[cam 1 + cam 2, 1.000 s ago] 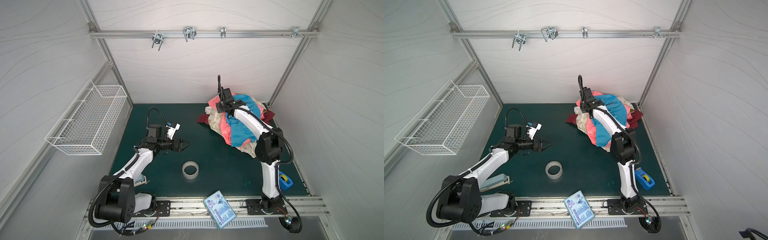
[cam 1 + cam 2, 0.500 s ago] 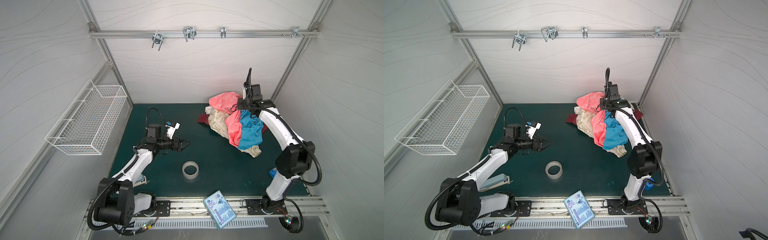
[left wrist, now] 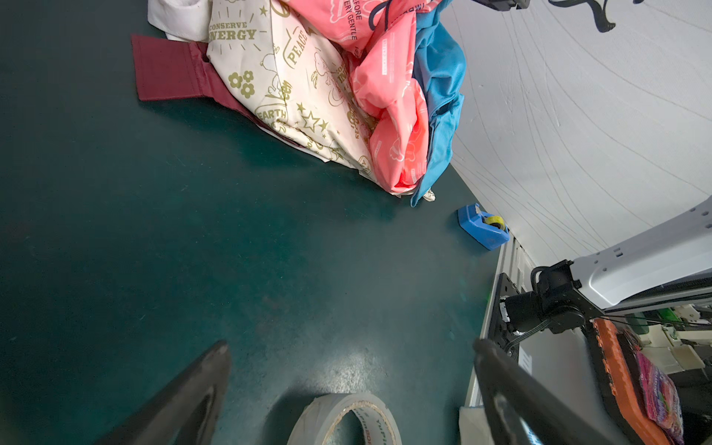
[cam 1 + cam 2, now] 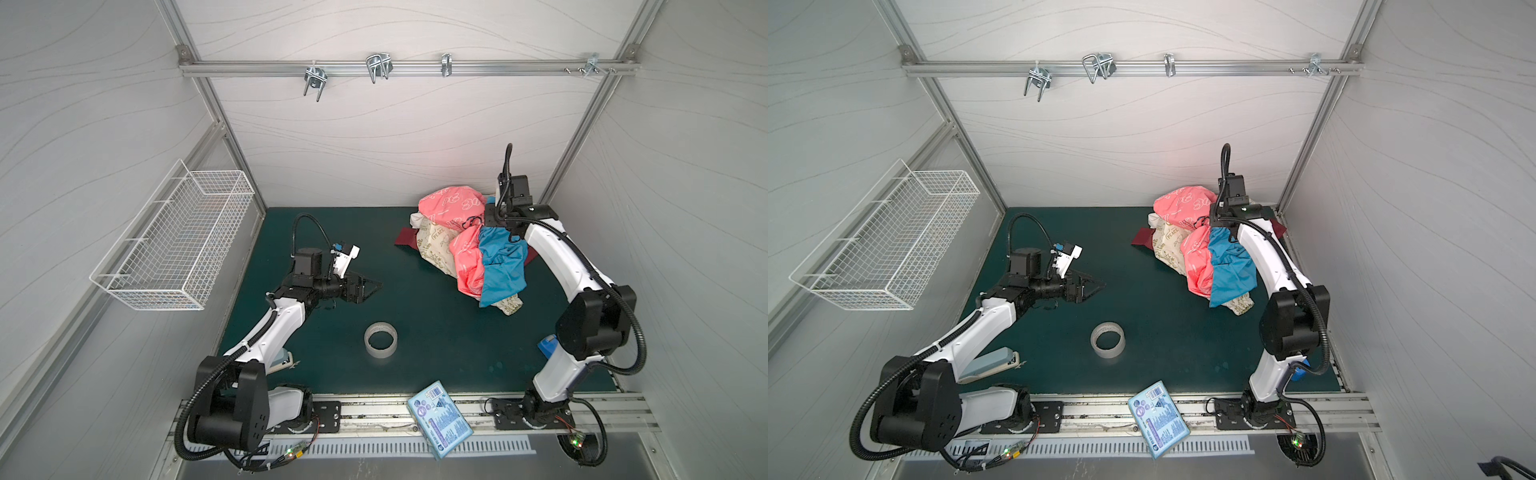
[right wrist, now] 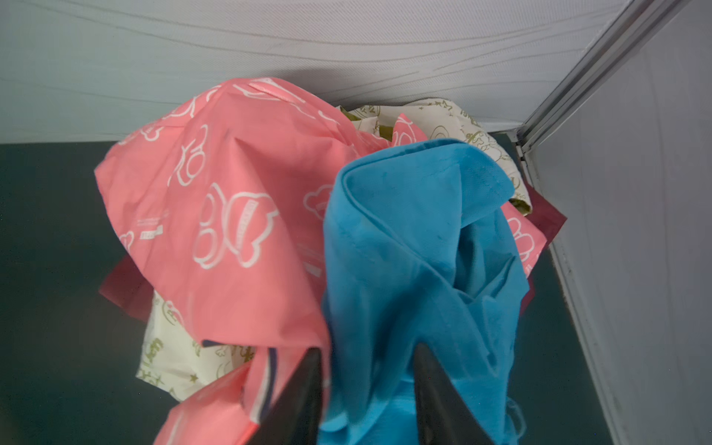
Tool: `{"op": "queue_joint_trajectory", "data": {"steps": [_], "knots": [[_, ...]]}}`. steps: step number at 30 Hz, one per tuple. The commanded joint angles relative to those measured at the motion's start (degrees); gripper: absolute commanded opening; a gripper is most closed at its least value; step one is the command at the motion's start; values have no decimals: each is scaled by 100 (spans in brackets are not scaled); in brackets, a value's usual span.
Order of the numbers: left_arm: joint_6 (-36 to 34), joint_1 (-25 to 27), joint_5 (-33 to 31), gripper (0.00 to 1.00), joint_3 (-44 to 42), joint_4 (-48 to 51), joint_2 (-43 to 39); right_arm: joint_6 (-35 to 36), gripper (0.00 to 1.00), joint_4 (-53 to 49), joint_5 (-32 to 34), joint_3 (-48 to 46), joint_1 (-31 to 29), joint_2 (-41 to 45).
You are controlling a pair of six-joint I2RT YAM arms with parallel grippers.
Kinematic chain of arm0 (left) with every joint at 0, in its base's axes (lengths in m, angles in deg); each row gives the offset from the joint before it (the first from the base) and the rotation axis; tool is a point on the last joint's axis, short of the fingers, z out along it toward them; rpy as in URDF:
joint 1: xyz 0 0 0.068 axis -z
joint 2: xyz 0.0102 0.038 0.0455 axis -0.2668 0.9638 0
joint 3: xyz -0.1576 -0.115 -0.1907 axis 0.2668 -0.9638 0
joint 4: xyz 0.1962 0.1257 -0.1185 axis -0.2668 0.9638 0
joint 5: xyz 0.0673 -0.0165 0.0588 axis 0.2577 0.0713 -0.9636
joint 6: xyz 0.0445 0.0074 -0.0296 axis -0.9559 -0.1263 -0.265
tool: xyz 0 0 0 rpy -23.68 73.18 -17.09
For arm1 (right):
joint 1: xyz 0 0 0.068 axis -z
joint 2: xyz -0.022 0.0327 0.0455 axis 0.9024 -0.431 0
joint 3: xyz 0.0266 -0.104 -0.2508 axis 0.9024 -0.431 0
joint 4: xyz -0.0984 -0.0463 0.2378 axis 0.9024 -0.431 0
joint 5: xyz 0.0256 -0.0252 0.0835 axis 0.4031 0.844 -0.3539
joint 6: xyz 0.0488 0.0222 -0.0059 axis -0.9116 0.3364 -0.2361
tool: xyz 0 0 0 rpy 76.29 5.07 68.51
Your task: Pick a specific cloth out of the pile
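The pile [image 4: 478,266] is sitting in the upper right of the green mat [image 4: 415,374] in both top views, pushed close to the back corner. The right gripper [image 4: 493,221] is hovering just over its top. The cloth [image 4: 451,205], coral-pink with white doodles, is showing in two places. One puffed bunch is riding at the upper left of the heap, and a long fold is running down the middle between the cream cloth [image 4: 432,245] and the blue cloth [image 4: 500,266]. So it is threaded through the others rather than lying free, which is probably why the arm is working from above.

In the right wrist view the jaws are standing partway apart, with blue fabric bunched in the gap and pink just beside one finger. I cannot tell whether they are pinching anything, and it looks like the wrong layer to me.

The left gripper [image 4: 371,286] is waiting at centre left, jaws wide and empty. It is pointing toward the heap but well apart from it, with the tape roll [image 4: 380,338] lying lower in the frame.
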Motion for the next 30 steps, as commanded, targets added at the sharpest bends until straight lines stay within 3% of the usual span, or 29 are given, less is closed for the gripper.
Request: {"op": "queue_joint_trajectory", "data": {"steps": [1,11,20,30], "knots": [[-50,13,68,99,120,-238,-97,65,62,-161,-208,249,-60,151],[-69,10,68,99,125,-204,-56,849,99,26,179,699,-967,-18],[-119,16,72,99,163,-175,56,1430,99,-517,613,2113,-1262,-1296],[-32,15,199,99,408,-213,598,1912,99,-695,1070,2905,-1134,-2292]]}}
